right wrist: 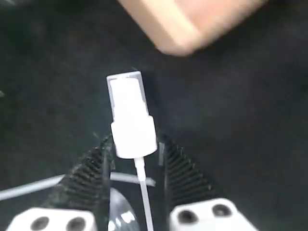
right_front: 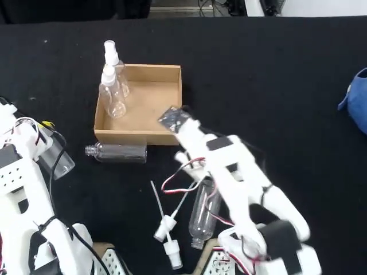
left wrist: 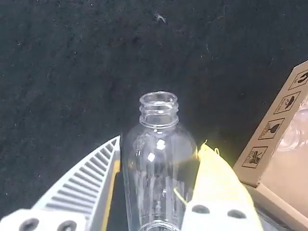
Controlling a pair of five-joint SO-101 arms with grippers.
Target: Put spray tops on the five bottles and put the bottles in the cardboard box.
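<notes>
Spray top gripped by right end effector.

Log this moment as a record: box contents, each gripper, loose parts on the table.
box: cardboard box holds two capped bottles, standing
left gripper: shut on an uncapped bottle
right gripper: shut on a spray top, by the box's front corner
loose bottles: two uncapped, lying on the table, one before the box, one beside the right arm
loose spray tops: two, on the table beside that second bottle
</notes>
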